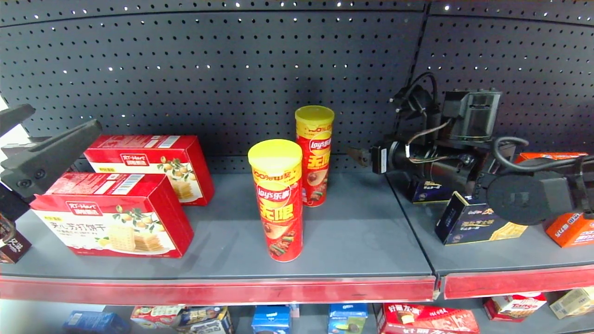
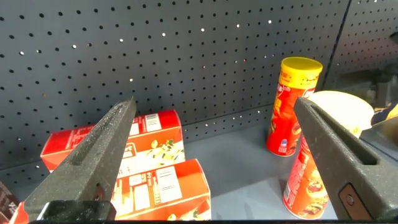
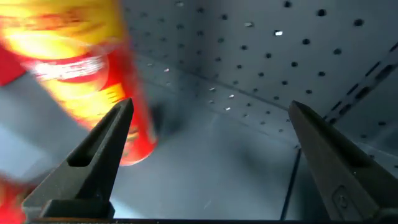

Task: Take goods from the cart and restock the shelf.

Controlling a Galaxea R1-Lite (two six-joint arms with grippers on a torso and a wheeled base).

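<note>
Red front can (image 1: 278, 204) upright on shelf (image 1: 357, 241) | left gripper (image 2: 214, 104) wide | right gripper (image 3: 211, 104) wide near rear can (image 3: 93, 74)

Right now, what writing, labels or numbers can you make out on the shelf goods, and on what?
Front chip can: oval logo, large yellow characters; brand print, not quoted.
Rear chip can: same print.
Front cracker box: logo strip, a row of characters, barcode; digits too small.
Dark blue box: gold characters, too small.
Orange box: white characters, partly hidden.
</note>
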